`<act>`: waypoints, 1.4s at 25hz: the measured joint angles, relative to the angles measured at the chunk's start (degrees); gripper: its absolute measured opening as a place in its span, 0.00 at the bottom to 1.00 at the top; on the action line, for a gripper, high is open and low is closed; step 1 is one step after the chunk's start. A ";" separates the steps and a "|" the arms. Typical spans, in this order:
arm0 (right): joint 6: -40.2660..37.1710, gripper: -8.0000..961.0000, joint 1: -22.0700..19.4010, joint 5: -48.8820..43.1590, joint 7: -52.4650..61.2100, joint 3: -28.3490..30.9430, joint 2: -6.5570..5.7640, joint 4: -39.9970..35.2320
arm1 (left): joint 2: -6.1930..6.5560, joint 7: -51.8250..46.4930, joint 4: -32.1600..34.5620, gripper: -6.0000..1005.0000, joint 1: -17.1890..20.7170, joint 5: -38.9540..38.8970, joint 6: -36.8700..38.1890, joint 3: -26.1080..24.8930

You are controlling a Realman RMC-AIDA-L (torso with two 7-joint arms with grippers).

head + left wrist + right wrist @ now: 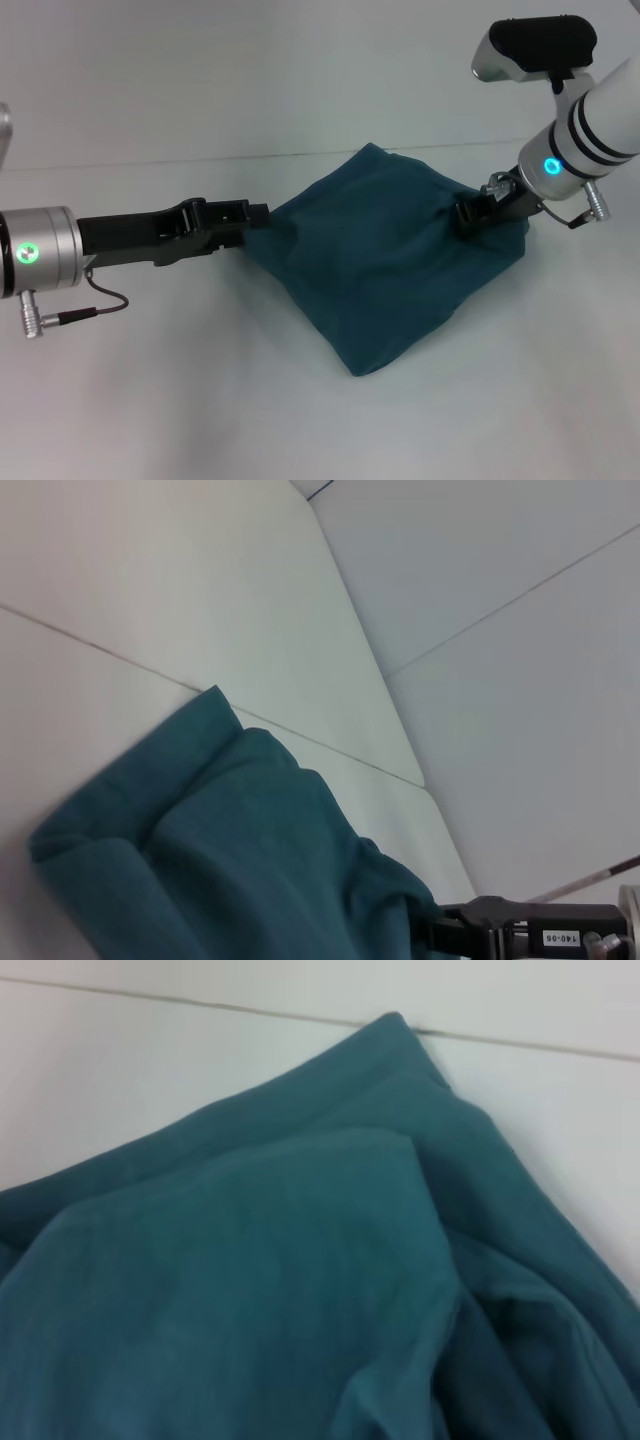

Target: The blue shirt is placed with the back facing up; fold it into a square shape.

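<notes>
Nearest the head camera, on the left, the left arm's silver wrist cuff with its green light [38,250] reaches in low across the white table [200,400], a thin dark cable [95,305] looping from a small plug beneath it. From that cuff the black left gripper [258,213] stretches toward the middle, and its tip meets the left corner of the blue shirt [380,260]; how far the jaws are open at that corner of cloth, and whether they pinch it, is hard to make out.

Spread between the two arms, the shirt lies near the table's centre as a folded, roughly diamond-shaped bundle, one corner pointing away toward the far seam of the table and one corner toward the camera. Its plain teal side faces up and shows soft creases and overlapping layers. The left wrist view shows the same cloth [230,850] bunched in thick folds against the pale surface, and the right wrist view is filled by it [260,1260].

On the right, the right gripper [470,215] comes down at a slant from the white, black-banded forearm [600,125] and is closed on the shirt's right corner, with fabric gathered around its black fingers
</notes>
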 joint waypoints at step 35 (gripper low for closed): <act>2.08 0.42 -1.33 4.67 3.65 2.34 -1.83 -9.12 | 0.18 -0.13 0.05 0.59 -0.44 0.01 -1.61 -0.13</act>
